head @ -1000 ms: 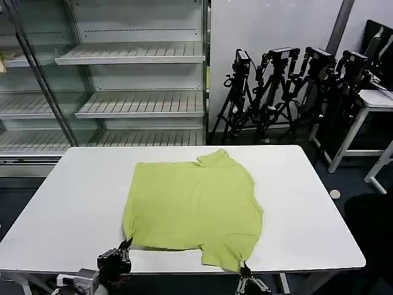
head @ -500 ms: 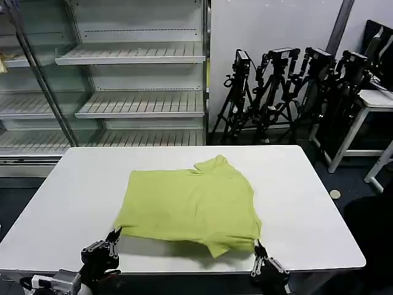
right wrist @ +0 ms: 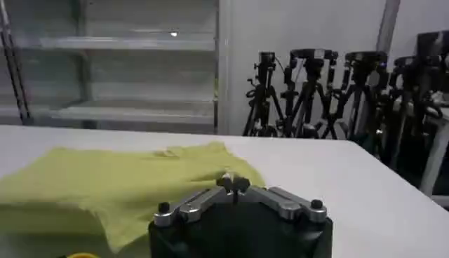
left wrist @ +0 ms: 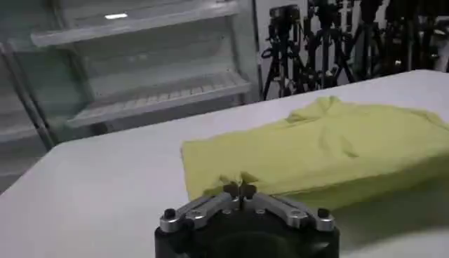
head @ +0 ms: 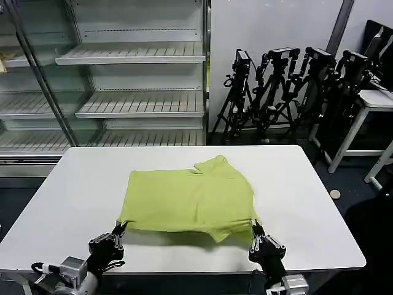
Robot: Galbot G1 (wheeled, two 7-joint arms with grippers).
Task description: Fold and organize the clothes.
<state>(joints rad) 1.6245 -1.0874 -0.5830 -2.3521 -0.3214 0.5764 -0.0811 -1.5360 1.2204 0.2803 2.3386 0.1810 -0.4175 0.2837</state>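
Left gripper (head: 119,228) and right gripper (head: 254,230) each pinched shut on a near corner of the lime T-shirt (head: 190,200) — hem lifted off the white table (head: 307,196), likely to fold it away.

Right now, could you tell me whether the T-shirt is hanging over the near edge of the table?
No, in the head view the T-shirt is wholly over the white table, short of its near edge.

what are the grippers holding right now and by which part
Both hold the T-shirt by its near edge: the left gripper pinches the near left corner, the right gripper the near right corner, jaws shut on the cloth.
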